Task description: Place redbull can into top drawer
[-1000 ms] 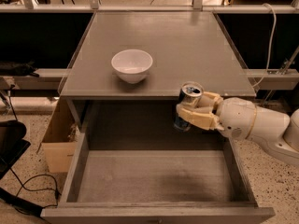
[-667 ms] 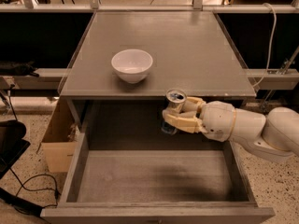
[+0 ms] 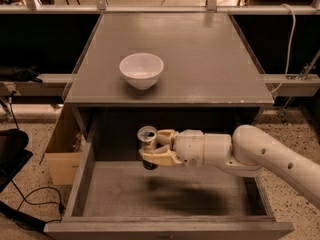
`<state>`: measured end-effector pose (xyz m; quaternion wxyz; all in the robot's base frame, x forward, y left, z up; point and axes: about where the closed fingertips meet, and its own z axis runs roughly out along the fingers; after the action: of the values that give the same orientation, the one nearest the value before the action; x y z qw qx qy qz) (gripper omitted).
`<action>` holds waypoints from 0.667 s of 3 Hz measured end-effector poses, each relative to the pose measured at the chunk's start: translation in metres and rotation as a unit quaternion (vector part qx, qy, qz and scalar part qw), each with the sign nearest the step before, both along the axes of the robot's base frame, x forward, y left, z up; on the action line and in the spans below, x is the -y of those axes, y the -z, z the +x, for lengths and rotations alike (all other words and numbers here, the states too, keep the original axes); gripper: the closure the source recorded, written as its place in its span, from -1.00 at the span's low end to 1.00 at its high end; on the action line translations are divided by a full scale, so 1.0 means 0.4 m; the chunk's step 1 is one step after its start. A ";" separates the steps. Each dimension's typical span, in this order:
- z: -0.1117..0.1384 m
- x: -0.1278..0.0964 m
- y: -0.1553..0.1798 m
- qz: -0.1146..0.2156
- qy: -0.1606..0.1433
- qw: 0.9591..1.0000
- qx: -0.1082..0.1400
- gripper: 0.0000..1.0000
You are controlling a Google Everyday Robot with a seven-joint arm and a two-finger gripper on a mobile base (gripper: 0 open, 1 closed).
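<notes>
We see the gripper (image 3: 150, 153) clamped on the redbull can (image 3: 147, 135), can upright, silver top facing up. The arm (image 3: 260, 154) reaches in from the right. The can is held over the open top drawer (image 3: 80, 180), near its back and left of centre; we can't tell if it touches the bottom. White bowl (image 3: 142, 70) on the grey counter (image 3: 210, 59) above. Cardboard box (image 3: 62, 151) on the floor just left of the drawer.
</notes>
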<state>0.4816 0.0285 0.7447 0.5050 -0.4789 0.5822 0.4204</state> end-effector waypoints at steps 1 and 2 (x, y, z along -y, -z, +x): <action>-0.037 -0.066 0.087 -0.019 -0.012 1.000 0.000 1.00; -0.061 -0.096 0.161 -0.031 -0.007 1.000 0.002 1.00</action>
<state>0.4572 0.0670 0.6804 0.4885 -0.4991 0.5903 0.4048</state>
